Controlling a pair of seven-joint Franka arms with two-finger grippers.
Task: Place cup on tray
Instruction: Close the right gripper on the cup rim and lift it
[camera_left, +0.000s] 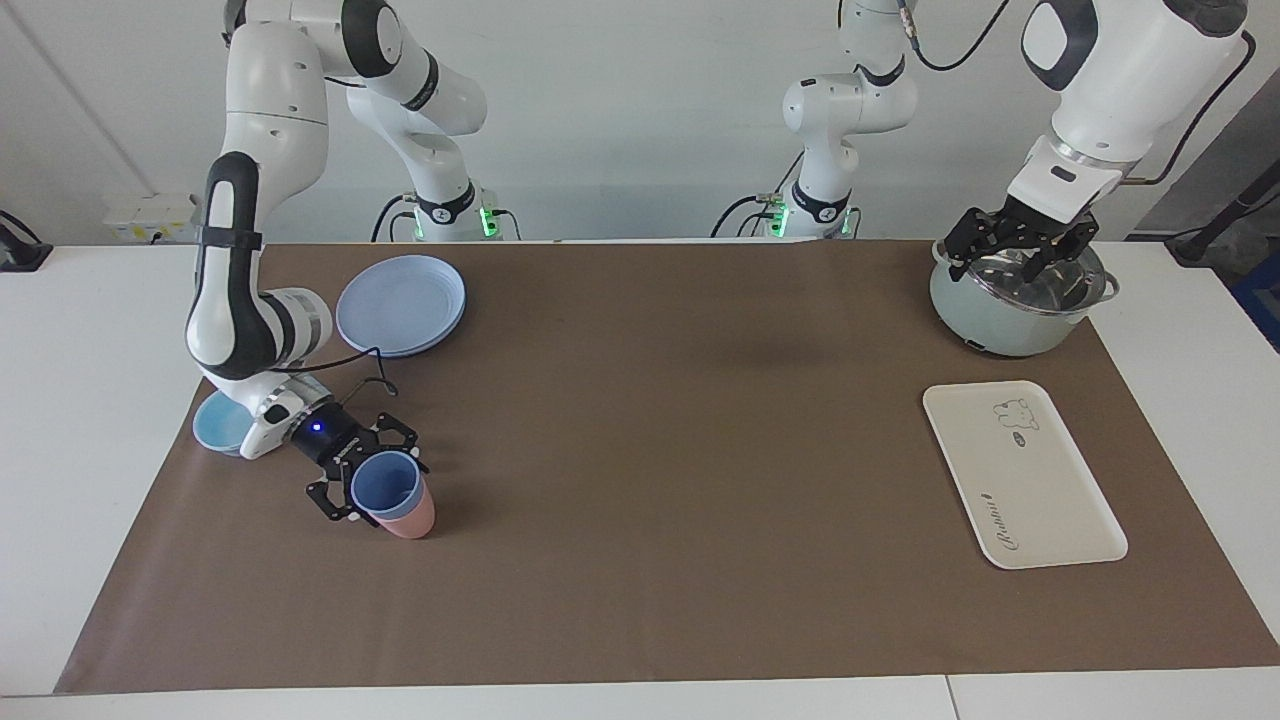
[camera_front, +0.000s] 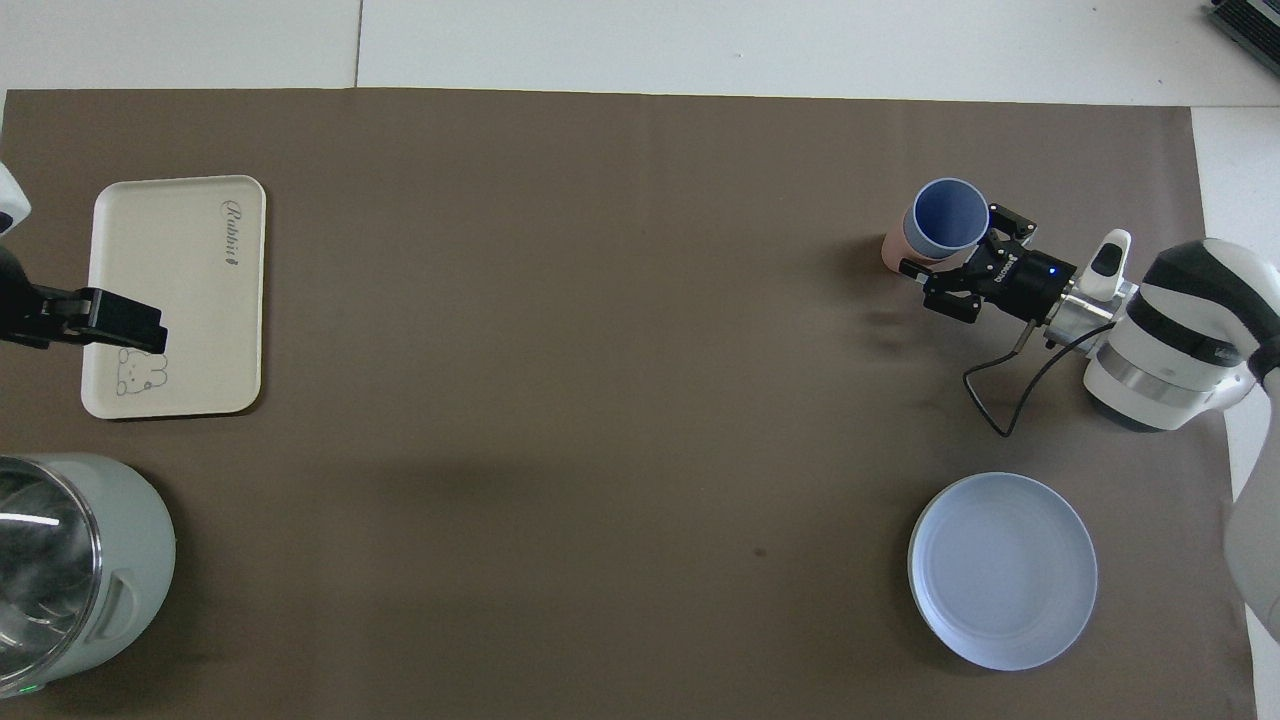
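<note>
The periwinkle-blue cup (camera_left: 385, 484) stands nested in a pink tumbler (camera_left: 416, 520) near the right arm's end of the table; in the overhead view the cup (camera_front: 948, 216) rises out of the pink tumbler (camera_front: 891, 250). My right gripper (camera_left: 366, 476) is low at the cup, which sits within its span (camera_front: 952, 248). The cream-white tray (camera_left: 1020, 478) with the bear drawing lies bare at the left arm's end (camera_front: 175, 290). My left gripper (camera_left: 1022, 250) hangs open and empty high over the tray, and it also shows in the overhead view (camera_front: 120, 325).
A pale green pot (camera_left: 1000, 320) with a steel inside stands nearer to the robots than the tray (camera_front: 120, 560). A round blue plate (camera_left: 400, 303) lies nearer to the robots than the cup (camera_front: 1002, 568). A light-blue bowl (camera_left: 218, 424) sits partly under the right arm.
</note>
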